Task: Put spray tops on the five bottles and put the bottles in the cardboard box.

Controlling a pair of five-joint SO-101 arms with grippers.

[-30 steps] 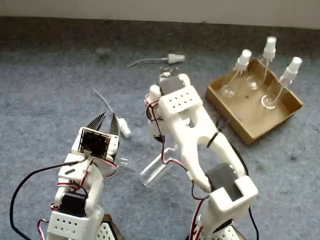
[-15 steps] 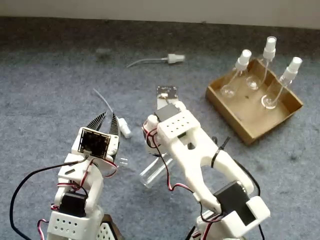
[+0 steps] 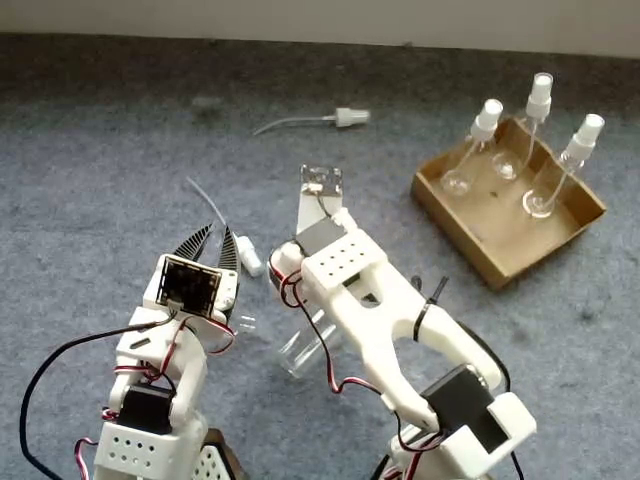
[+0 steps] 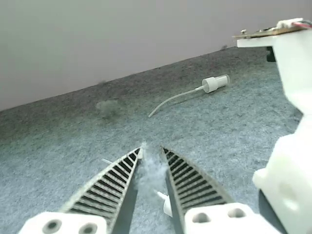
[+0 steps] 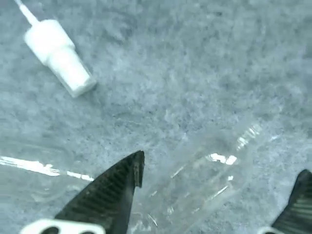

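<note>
Two arms over the grey surface (image 3: 100,150); left end effector (image 3: 213,240) slightly parted, empty, loose spray top (image 3: 248,257) just beside its tips; uncapped bottle (image 3: 305,345) lying centre, partly under the right arm; right end effector (image 5: 222,165) spread wide astride it, not gripping; second spray top (image 3: 345,117) beyond; cardboard box (image 3: 485,230) far right holds three capped bottles (image 3: 562,168).

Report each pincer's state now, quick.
Left pincer: open a little, holding nothing.
Right pincer: open wide over the lying bottle, not gripping it.
</note>
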